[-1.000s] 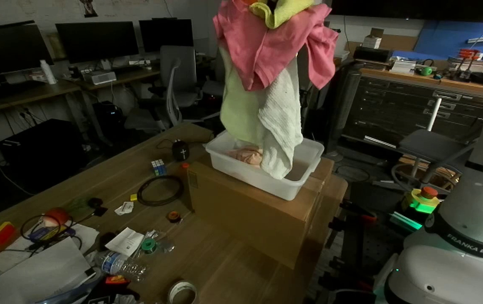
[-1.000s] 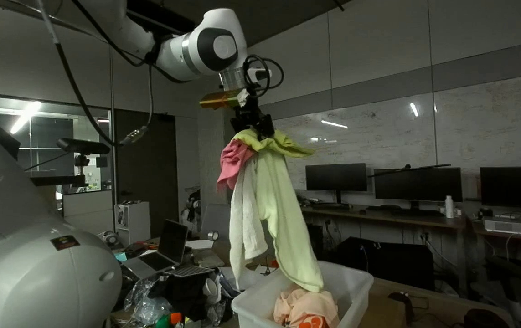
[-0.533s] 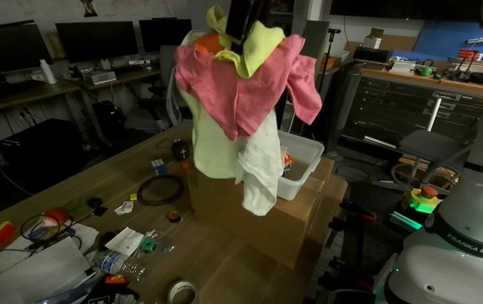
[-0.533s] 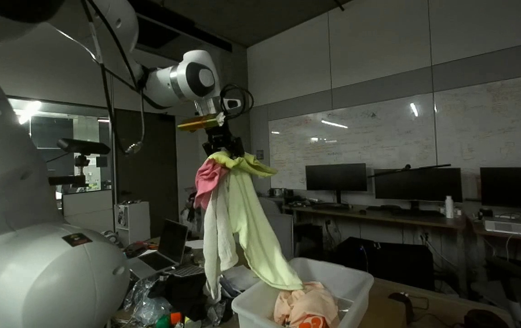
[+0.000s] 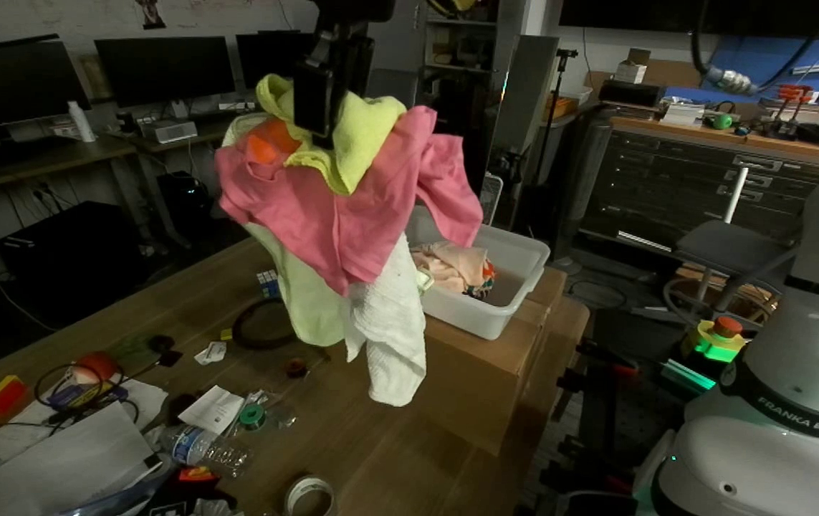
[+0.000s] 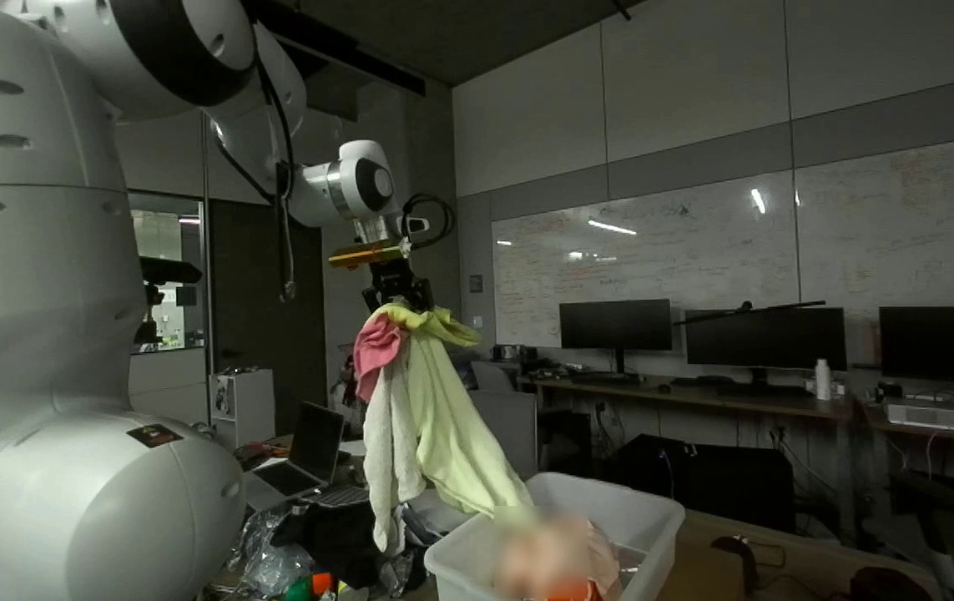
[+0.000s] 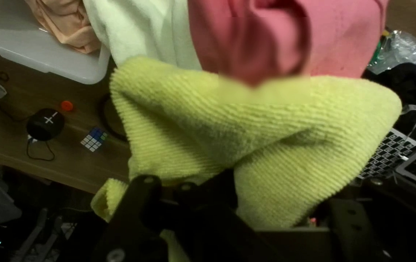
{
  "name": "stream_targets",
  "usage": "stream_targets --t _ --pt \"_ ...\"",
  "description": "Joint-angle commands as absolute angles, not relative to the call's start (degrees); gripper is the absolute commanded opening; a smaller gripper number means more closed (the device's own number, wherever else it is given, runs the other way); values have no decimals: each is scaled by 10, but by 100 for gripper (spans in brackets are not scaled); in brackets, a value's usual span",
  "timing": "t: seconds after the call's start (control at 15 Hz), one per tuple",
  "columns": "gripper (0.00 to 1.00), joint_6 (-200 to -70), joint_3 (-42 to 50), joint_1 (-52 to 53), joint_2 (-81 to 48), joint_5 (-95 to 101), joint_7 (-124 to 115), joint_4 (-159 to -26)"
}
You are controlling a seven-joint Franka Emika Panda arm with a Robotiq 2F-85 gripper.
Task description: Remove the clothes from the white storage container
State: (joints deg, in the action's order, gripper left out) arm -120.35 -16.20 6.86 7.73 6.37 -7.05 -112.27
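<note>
Gripper (image 5: pixel 327 132) points down, upper middle of an exterior view, jaws close together and clamped on a bunched fold of yellow cloth (image 5: pixel 373 129). Exact gap buried in fabric. Yellow cloth spills out on both sides of the fingers (image 5: pixel 311 100); in the wrist view it fills the middle of the frame, ribbed and folded over, with the dark linkage coming in along the bottom edge. Hanging with it: pink cloth (image 5: pixel 352 229), spread wide across the centre top; white cloth (image 5: pixel 391 337), the lowest end, tapering to lower centre; pale green cloth (image 6: pixel 456 434), long, slanting down and right. An orange patch (image 5: pixel 271 143) shows left of the jaws, between yellow and pink; separate piece or not, cannot tell. Nor can I tell which pieces besides the yellow sit directly in the jaws. Tub (image 5: pixel 466 317), white, stands right of centre on a box (image 5: pixel 473 394) on the table (image 5: pixel 380 466). Inside it, a peach cloth (image 5: pixel 452 265) lies bunched, an orange-patterned piece (image 5: pixel 486 276) at its right edge. The bundle hangs left of the tub's middle; the lower end of the pale green overlaps tub and peach cloth in an exterior view, contact unclear, picture blurred there.
</note>
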Motion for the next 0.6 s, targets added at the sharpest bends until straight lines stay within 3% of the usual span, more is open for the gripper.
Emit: stream_targets --t 0.0,0.53 --pt "9 -1186 -152 88 21 72 -49 -1052" --pt "9 -1225 -157 125 -26 32 -13 -1011"
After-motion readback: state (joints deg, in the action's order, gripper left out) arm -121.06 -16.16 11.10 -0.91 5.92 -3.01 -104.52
